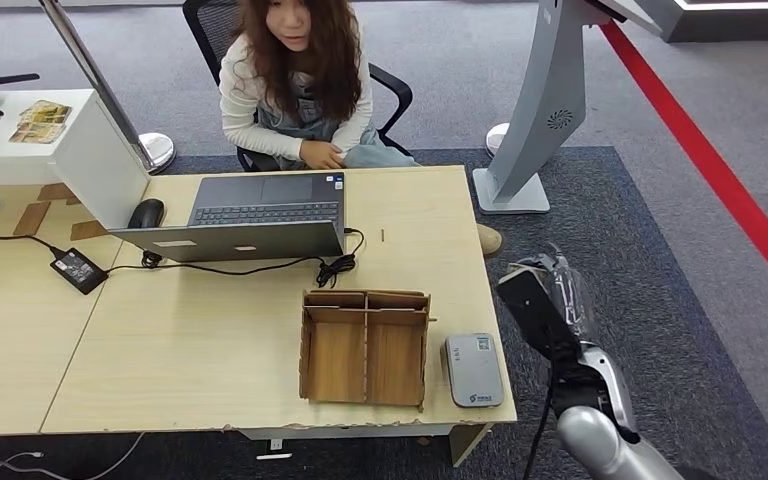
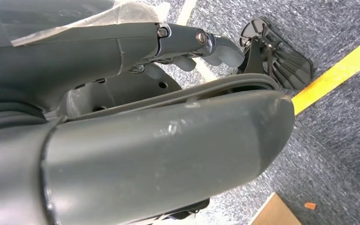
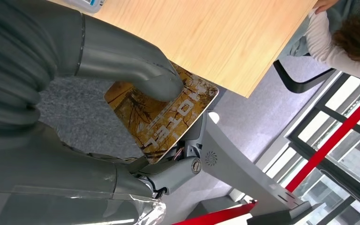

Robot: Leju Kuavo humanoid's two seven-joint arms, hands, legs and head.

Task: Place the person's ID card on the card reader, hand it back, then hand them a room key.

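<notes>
Our right hand (image 1: 543, 300) hangs off the table's right edge, at the lower right of the head view, and grips a room key (image 3: 161, 112): in the right wrist view the thick grey thumb presses on the card's face while darker fingers support it from behind. The card is printed in autumn yellows and browns with pale lettering. In the head view the card itself is hidden behind the hand's dark back, so we cannot tell its tilt from there.

The card reader (image 1: 474, 370), a small grey box, lies flat on the wooden table (image 1: 190, 330) near its lower right corner, just beside the open wooden organizer (image 1: 365, 346) with its two compartments. No card is on the reader's top.

A person (image 1: 295, 80) in a white long-sleeved top sits in a black chair at the far side of the table, upper middle of the frame, behind an open laptop (image 1: 250, 215). A black mouse (image 1: 146, 213) rests left of the laptop, and a power adapter (image 1: 78, 270) with its cable lies toward the left.

Our left hand (image 2: 168, 51) appears in the left wrist view above grey carpet with a yellow stripe (image 2: 337, 75); its fingers are loosely curled with nothing between them.
</notes>
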